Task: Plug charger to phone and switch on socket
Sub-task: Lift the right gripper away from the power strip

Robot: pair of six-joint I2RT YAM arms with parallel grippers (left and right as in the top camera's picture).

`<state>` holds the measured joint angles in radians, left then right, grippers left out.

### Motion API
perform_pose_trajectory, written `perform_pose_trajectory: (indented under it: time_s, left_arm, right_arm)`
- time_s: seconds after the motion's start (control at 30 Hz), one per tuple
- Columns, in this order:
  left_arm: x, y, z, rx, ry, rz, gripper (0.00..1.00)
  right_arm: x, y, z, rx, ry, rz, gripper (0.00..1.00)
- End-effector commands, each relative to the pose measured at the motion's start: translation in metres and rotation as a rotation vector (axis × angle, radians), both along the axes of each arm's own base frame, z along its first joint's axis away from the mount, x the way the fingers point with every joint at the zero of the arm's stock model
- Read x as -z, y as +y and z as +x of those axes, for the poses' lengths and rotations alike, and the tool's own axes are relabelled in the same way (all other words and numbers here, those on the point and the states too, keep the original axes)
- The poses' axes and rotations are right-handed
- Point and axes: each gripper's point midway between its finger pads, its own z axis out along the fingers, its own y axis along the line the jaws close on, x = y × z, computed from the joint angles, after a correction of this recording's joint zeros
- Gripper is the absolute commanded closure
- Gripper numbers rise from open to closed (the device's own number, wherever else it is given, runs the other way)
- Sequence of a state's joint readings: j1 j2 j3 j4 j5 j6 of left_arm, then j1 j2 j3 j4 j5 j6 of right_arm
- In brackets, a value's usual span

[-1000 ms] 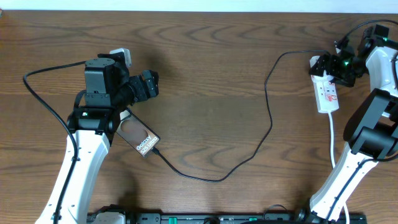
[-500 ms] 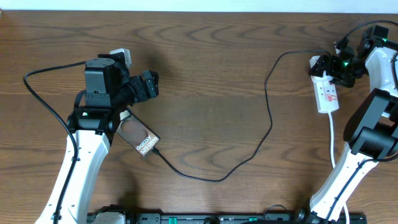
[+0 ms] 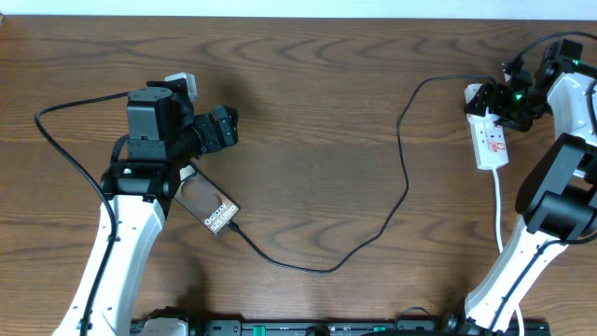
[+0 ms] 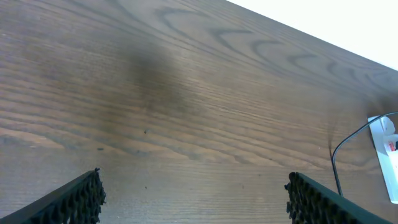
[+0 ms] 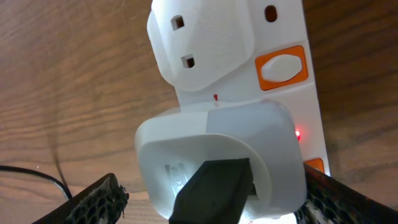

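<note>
- The left hand is open. Its two fingers stand far apart, and only bare brown surface shows between them.
- The phone lies flat behind this hand, close by its arm and partly hidden under it.
- The cable is long, thin and black. One tip touches the short end of the phone that peeks out from the arm.
- From the phone the cable runs in a big loop across the surface, over to the right hand.
- The right hand is open too. It hangs over one end of the white power strip, with one finger on each side of a round white plug.
- There is a gap between the plug and the finger at the left of the wrist view, so the hand is not gripping it.
- Just past the plug, ahead of the hand, sits an orange switch.
- A tiny red light shines on the strip beside the plug.
</note>
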<state>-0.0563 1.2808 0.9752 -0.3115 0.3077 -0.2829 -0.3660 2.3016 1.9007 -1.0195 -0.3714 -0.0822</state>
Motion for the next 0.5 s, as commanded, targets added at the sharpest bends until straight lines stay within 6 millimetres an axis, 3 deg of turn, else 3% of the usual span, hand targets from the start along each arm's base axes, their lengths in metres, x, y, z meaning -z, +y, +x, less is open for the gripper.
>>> perform_pose_trajectory:
  time_s: [0.0,0.17,0.2,0.27,0.33,0.47]
  left_arm:
    - [-0.007,0.001,0.003,0.004,-0.023,0.022,0.08]
    - [-0.007,0.001,0.003,0.004,-0.023,0.023,0.08]
    - [-0.007,0.001,0.003,0.004,-0.022,0.022,0.08]
    - [-0.007,0.001,0.003,0.004,-0.021,0.022,0.08]
    - [-0.006,0.001,0.002,0.004,-0.018,0.023,0.08]
    - [-0.004,0.001,0.0,0.004,-0.005,0.023,0.08]
  right_arm:
    - [0.021,0.034,-0.016,0.012,0.103,0.095,0.17]
    - [-0.023,0.009,-0.023,0.073,0.065,0.006,0.16]
    - [-0.048,-0.002,-0.028,0.112,0.04,-0.048,0.16]
    - [-0.078,-0.008,-0.034,0.153,0.009,-0.103,0.16]
    - [-0.115,-0.014,-0.044,0.232,-0.027,-0.157,0.01]
    - [-0.178,-0.022,-0.078,0.47,-0.071,-0.222,0.01]
